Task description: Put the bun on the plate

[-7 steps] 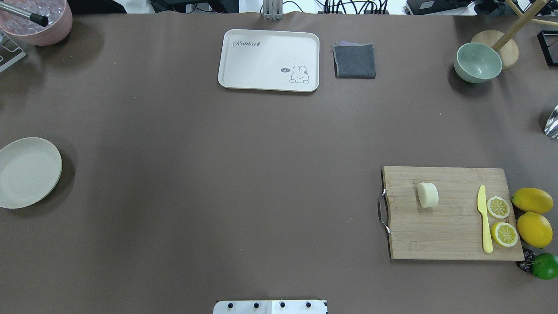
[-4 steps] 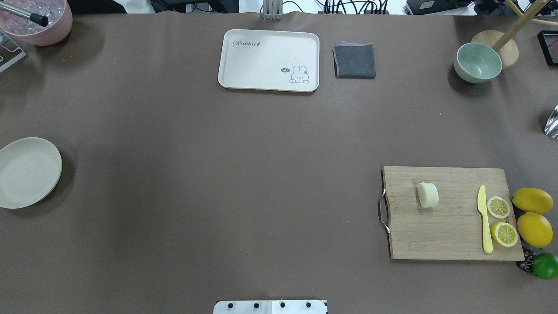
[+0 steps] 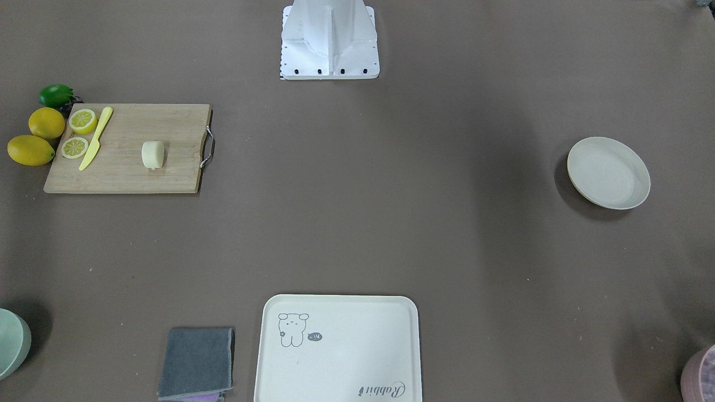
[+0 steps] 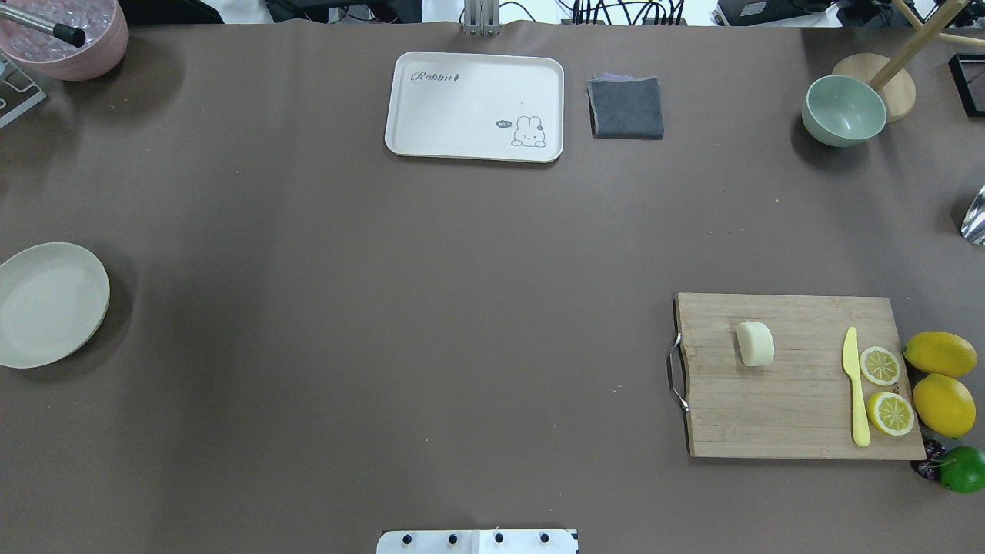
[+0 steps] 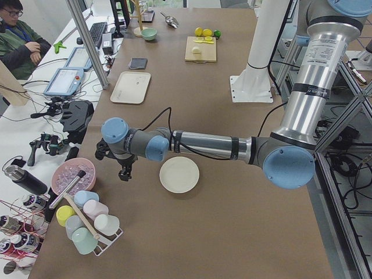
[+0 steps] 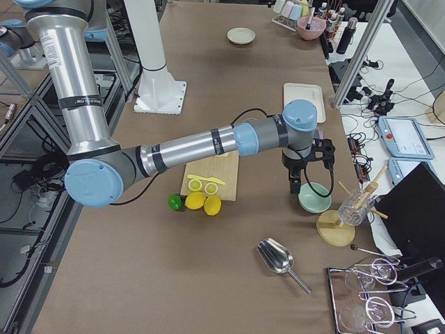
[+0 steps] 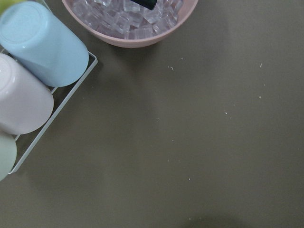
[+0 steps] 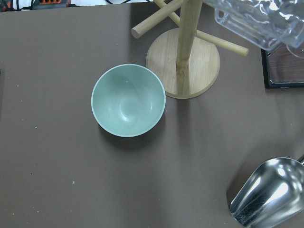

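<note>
The pale cream bun (image 4: 755, 343) (image 3: 152, 154) lies on a wooden cutting board (image 4: 793, 400) at the table's right side. The round off-white plate (image 4: 46, 304) (image 3: 609, 173) (image 5: 179, 174) stands empty at the far left edge. Neither gripper shows in the overhead or front views. In the exterior left view my left gripper (image 5: 123, 171) hangs beside the plate, near a pink bowl of ice (image 5: 72, 175). In the exterior right view my right gripper (image 6: 297, 184) hovers by the pale green bowl (image 6: 314, 197). The right one is open; I cannot tell whether the left one is open or shut.
On the board lie a yellow knife (image 4: 854, 388) and two lemon halves (image 4: 879, 365); whole lemons (image 4: 940, 354) and a lime (image 4: 962, 469) sit beside it. A rabbit-print tray (image 4: 475, 106), a grey cloth (image 4: 626, 108), a wooden stand (image 8: 184, 57), a metal scoop (image 8: 268, 194) and a cup rack (image 7: 33, 80) ring the table.
</note>
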`<state>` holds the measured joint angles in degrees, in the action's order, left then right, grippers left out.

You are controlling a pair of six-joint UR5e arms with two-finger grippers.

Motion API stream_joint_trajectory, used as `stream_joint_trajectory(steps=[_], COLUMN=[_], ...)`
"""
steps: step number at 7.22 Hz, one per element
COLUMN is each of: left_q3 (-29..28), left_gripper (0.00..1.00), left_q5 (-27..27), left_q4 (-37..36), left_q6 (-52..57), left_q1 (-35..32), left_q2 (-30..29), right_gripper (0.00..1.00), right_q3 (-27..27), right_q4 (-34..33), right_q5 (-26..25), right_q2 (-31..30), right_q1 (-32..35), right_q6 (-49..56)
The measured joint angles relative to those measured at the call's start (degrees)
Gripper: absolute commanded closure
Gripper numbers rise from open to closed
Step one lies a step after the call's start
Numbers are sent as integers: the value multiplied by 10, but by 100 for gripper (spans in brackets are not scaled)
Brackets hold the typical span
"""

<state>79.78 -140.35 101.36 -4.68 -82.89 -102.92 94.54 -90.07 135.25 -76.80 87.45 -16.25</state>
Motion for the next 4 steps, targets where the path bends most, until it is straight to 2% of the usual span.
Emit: stream_joint_trajectory(steps=[4], left_q3=[-25], left_gripper=[16], left_q5=[2], left_q4=[102], left_q6=[6], left_q1=[58], left_q2=[56], right_gripper=[0], right_q3=[5], right_q4=[2], right_q5=[-5], right_q2=[4], right_q1=[0], right_q6=[0])
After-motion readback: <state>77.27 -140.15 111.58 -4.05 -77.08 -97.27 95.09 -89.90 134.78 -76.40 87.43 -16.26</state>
